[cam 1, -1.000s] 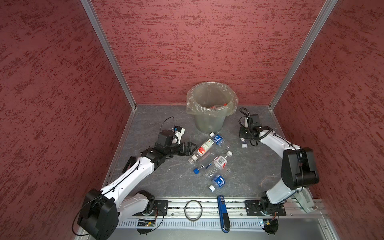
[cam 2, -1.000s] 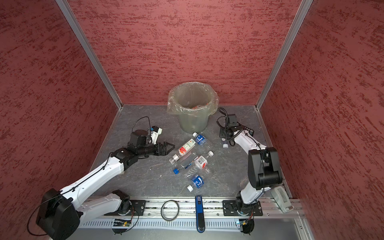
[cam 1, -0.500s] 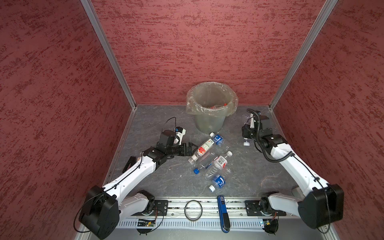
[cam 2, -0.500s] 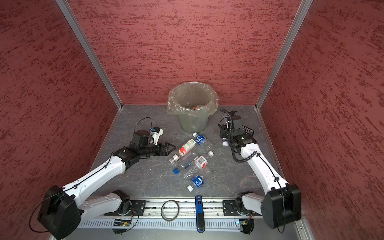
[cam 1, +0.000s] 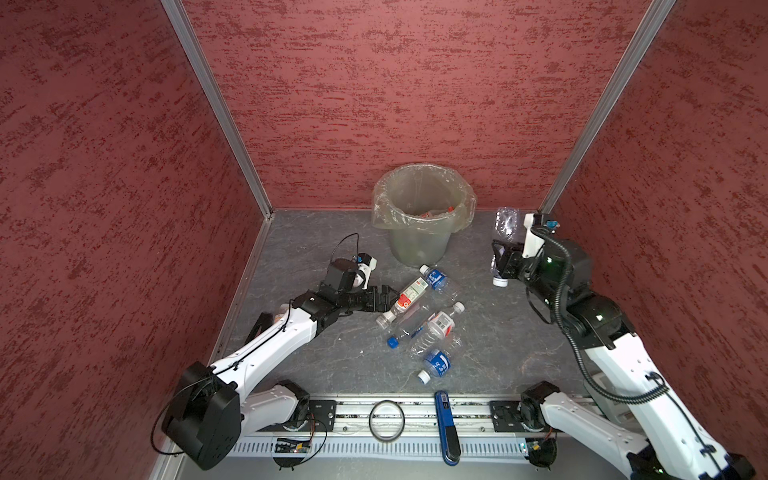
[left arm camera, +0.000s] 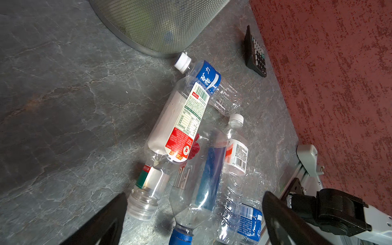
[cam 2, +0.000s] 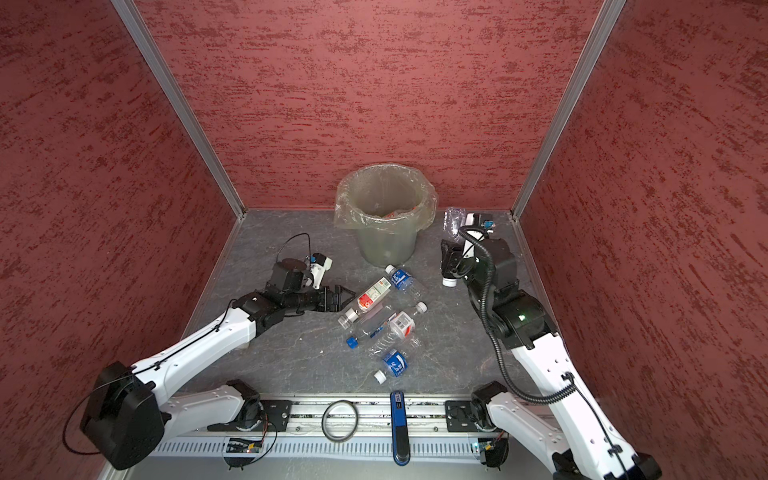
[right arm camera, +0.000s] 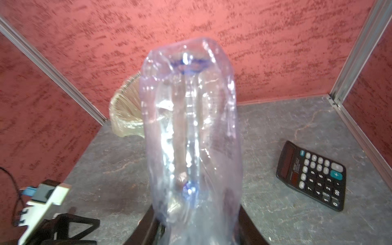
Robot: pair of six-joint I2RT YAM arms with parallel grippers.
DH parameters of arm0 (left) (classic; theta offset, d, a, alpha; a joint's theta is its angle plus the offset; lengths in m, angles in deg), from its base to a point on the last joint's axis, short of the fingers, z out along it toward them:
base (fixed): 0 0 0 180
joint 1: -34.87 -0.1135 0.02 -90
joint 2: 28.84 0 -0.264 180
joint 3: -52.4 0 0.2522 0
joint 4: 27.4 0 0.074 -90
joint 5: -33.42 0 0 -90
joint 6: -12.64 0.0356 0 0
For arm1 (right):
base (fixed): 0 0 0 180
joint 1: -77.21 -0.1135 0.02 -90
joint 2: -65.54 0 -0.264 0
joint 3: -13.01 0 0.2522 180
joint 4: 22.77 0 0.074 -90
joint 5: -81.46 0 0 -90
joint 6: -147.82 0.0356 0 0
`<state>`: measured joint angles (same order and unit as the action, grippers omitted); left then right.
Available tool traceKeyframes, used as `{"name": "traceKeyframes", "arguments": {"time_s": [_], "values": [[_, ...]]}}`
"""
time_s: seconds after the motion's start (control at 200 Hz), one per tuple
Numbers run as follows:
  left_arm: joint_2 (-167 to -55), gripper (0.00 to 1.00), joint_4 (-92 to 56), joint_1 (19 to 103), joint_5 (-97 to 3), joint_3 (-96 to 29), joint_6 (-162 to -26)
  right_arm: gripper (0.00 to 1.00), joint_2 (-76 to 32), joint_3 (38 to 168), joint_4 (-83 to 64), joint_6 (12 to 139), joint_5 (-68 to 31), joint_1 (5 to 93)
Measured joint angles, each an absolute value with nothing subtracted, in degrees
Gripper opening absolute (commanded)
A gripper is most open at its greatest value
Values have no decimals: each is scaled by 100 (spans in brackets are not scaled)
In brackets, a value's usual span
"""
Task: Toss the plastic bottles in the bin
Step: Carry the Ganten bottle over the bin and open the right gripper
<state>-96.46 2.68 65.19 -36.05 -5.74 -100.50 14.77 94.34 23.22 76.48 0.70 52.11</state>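
Several plastic bottles lie in a loose pile on the grey floor in front of the bin (cam 1: 419, 249) (cam 2: 386, 249). They include a red-and-white-labelled bottle (cam 1: 409, 295) (left arm camera: 180, 123), a blue-capped bottle (cam 1: 405, 330) (left arm camera: 197, 180) and a blue-labelled bottle (cam 1: 436, 363). My left gripper (cam 1: 388, 293) (left arm camera: 195, 195) is open, low at the left edge of the pile, with bottle necks on the floor below and ahead of its fingertips. My right gripper (cam 1: 503, 255) (right arm camera: 195, 222) is shut on a clear crumpled bottle (cam 1: 507, 222) (right arm camera: 191, 137), held off the floor, white cap down, to the right of the bin.
A black calculator (right arm camera: 311, 176) (left arm camera: 255, 53) lies on the floor by the right wall. A blue tool (cam 1: 446, 428) and a black ring (cam 1: 386, 422) rest on the front rail. Red walls close in the left, back and right sides.
The right arm has unfolded and lifted the clear bottle up off the floor beside the bin. The left gripper has edged a little closer to the pile, still open.
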Motion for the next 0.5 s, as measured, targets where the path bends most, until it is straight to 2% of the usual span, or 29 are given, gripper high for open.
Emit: {"name": "traceKeyframes", "arguments": {"time_s": [0.21,0.376,0.456,0.501], "values": [[-9790,99,289,6663,-3692,-690,-10050,45,1427,10040,2309,7635,2,5130],[-9903,99,309,6740,-3762,-708,-10050,46,605,10894,2152,7530,-125,5121],[-9899,99,305,6768,-3782,-708,-10052,51,-190,11666,2043,7431,-199,5125],[-9897,100,307,6773,-3786,-708,-10052,61,-859,12326,2049,7392,-258,5163]]}}
